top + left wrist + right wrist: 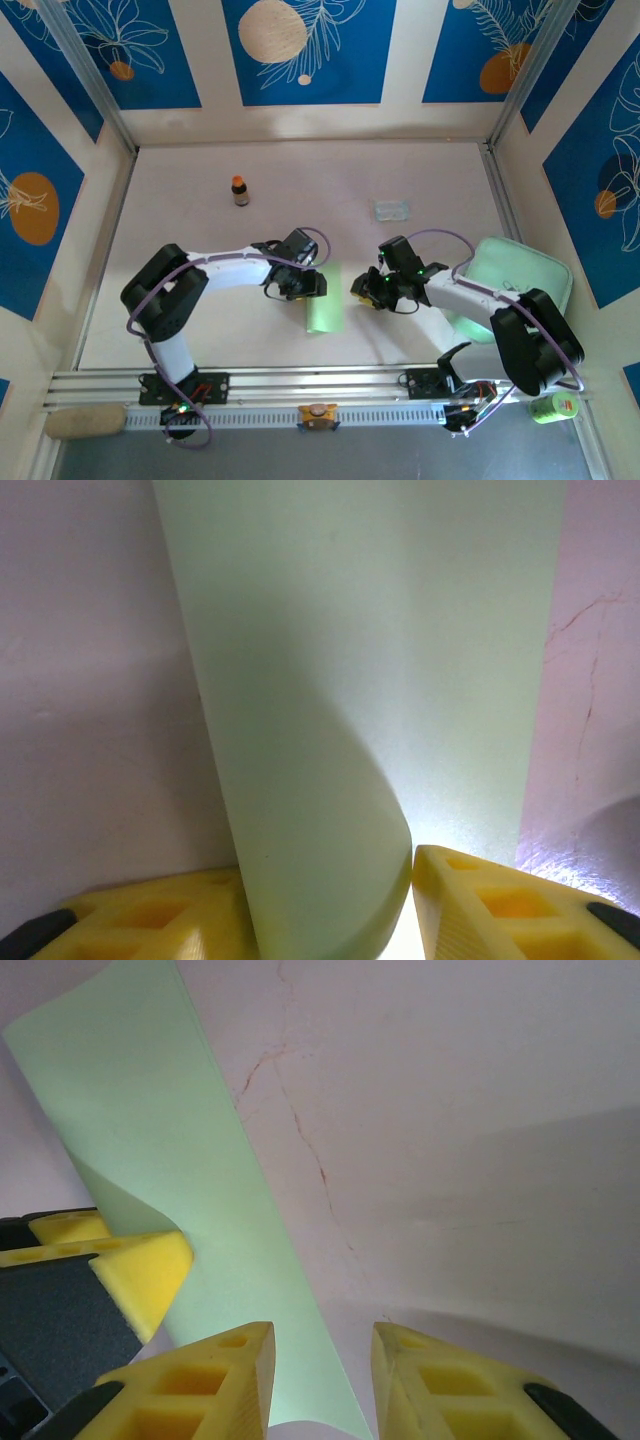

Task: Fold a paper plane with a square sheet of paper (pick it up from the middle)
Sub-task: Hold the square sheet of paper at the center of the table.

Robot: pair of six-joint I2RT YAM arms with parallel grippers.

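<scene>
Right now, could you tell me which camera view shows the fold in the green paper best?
The left wrist view: the square sheet of paper is close up, its curled fold running between the fingers of the left pincer. The top view shows it as a small narrow strip, the right wrist view as a flat slanted band.

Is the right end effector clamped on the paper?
No: the fingers of the right end effector stand apart, with paper and bare table showing between them.
</scene>
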